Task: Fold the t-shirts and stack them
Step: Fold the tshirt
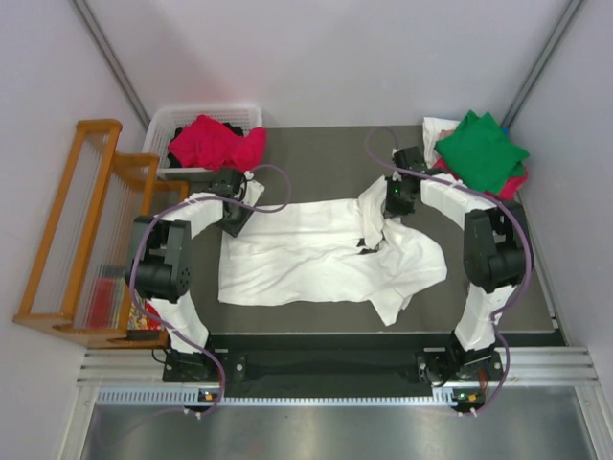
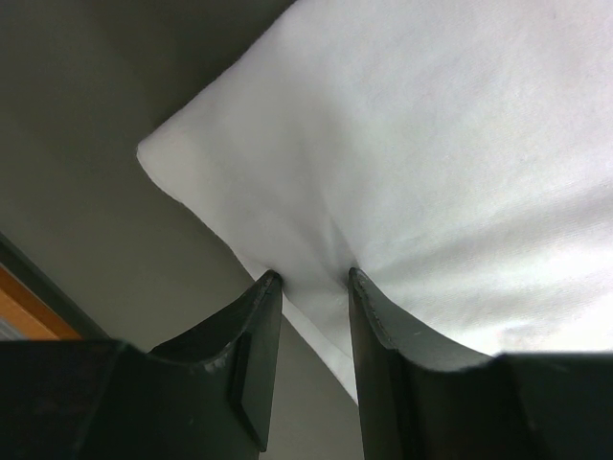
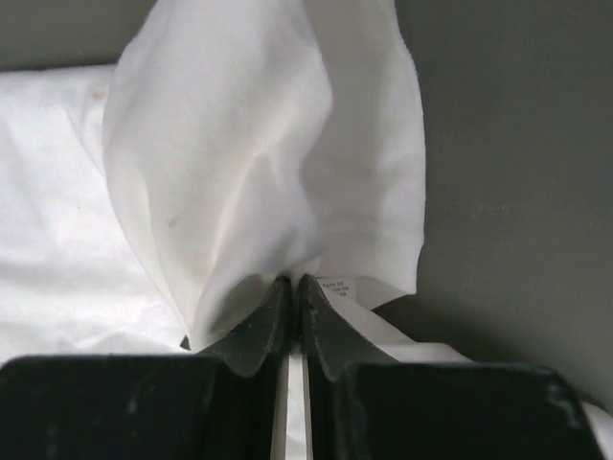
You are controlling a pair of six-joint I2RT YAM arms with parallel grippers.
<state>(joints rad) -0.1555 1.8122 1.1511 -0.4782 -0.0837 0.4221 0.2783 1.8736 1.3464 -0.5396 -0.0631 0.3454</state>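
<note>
The large white t-shirt [image 1: 316, 254] lies spread and rumpled on the dark mat. My left gripper [image 1: 233, 217] is at its far left corner; in the left wrist view the gripper [image 2: 311, 280] is open, its fingers astride the shirt's edge [image 2: 316, 220]. My right gripper [image 1: 376, 228] is shut on a bunched fold of the white shirt [image 3: 249, 163], lifted off the mat, and a small label shows beside the jaws in the right wrist view [image 3: 292, 280]. A crimson-pink shirt [image 1: 215, 142] sits in the basket. A folded green shirt [image 1: 482, 149] tops a pile at far right.
The white slotted basket [image 1: 206, 115] stands at the far left of the mat [image 1: 316, 153]. A wooden rack [image 1: 77, 230] stands along the left side. Walls close in on the left, the right and the back. Under the green shirt lie pink and white cloth [image 1: 517, 184].
</note>
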